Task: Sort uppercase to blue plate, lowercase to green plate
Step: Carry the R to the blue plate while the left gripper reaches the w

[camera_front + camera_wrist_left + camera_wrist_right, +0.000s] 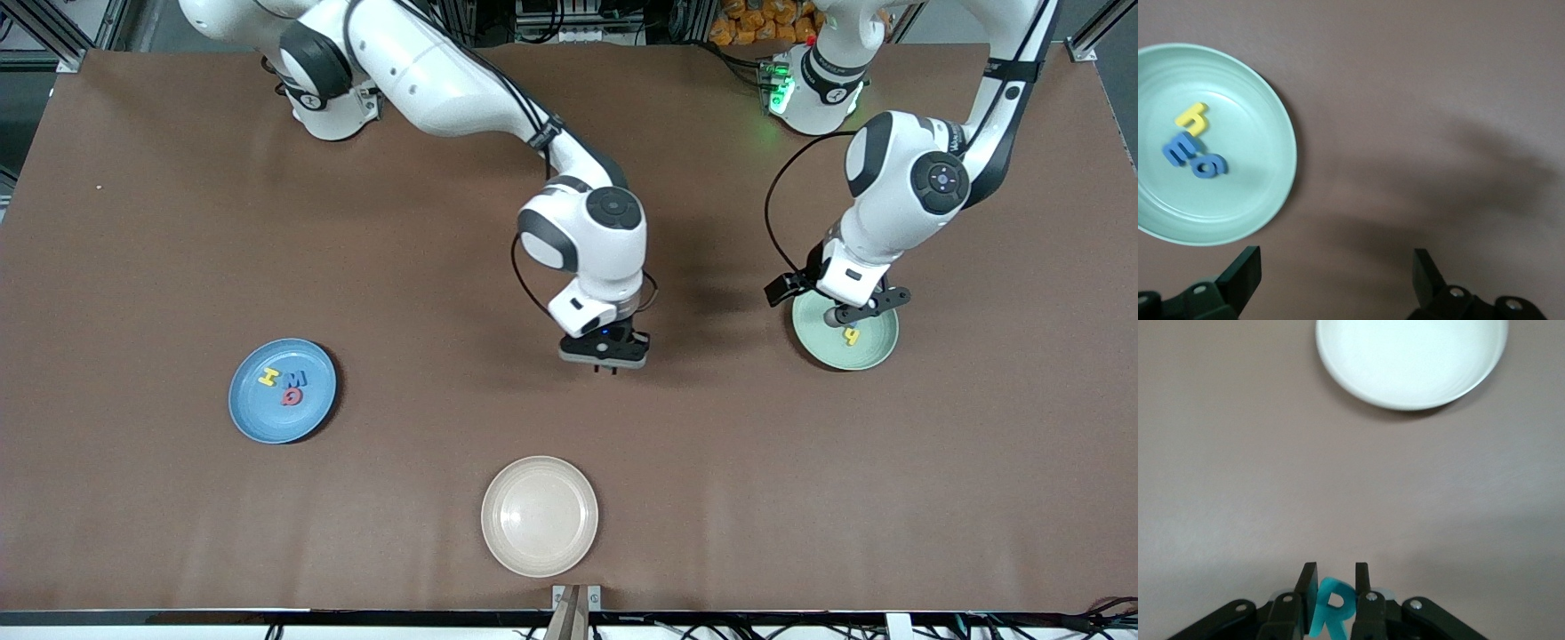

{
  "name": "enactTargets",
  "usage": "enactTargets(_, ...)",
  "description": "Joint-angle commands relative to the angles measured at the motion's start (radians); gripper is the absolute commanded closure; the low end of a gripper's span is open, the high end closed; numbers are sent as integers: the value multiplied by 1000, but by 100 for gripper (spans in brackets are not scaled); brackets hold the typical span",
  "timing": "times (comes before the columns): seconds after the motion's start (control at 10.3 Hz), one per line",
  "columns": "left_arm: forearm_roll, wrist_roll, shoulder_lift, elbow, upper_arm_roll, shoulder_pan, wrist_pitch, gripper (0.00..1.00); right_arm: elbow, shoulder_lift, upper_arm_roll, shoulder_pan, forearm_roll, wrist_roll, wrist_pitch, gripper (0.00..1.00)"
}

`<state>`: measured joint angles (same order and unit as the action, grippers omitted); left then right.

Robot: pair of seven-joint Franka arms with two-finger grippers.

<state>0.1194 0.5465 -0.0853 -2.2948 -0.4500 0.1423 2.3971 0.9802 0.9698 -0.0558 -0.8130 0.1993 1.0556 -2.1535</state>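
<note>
My right gripper point(607, 363) is over the bare brown table, midway between the plates, and is shut on the teal-green R point(1333, 603), which stands upright between its fingers point(1309, 587). The blue plate point(258, 416) at the right arm's end holds the yellow H point(268, 377), blue M point(296, 380) and red Q point(291, 397). My left gripper point(1336, 273) is open and empty, over the table beside the green plate point(1251, 133). That plate point(876, 348) holds the yellow h point(1191, 117) and two blue lowercase letters point(1181, 148). The red w is out of view.
A cream plate point(540, 516) with nothing in it sits near the front edge, nearer the camera than my right gripper; it also shows in the right wrist view point(1411, 360). The arm bases stand along the table's back edge.
</note>
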Motion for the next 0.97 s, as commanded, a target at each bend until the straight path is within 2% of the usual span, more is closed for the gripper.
enactTargets(0.0, 23, 61, 27, -12, -79, 2, -10, 0, 205, -208, 13, 82, -69, -90, 53, 100)
enactTargets(0.1, 22, 59, 28, -14, -128, 2, -10, 0, 244, -271, 13, 124, -105, -159, 88, 100)
enactTargets(0.19, 16, 59, 22, -11, -181, 0, -7, 0, 323, -352, 13, 176, -133, -216, 101, 100)
enactTargets(0.39, 9, 44, 10, -3, -234, -38, 14, 0, 519, -495, 13, 262, -138, -343, 106, 100)
enactTargets(0.49, -13, 20, -11, -3, -234, -84, 34, 0, 588, -544, 13, 297, -139, -397, 110, 100)
enactTargets(0.68, -133, -5, -86, 5, -234, -182, 88, 0, 707, -623, 13, 406, -139, -518, 113, 100)
enactTargets(0.88, -264, -3, -167, 27, -231, -249, 106, 0, 782, -632, 10, 480, -138, -595, 113, 100)
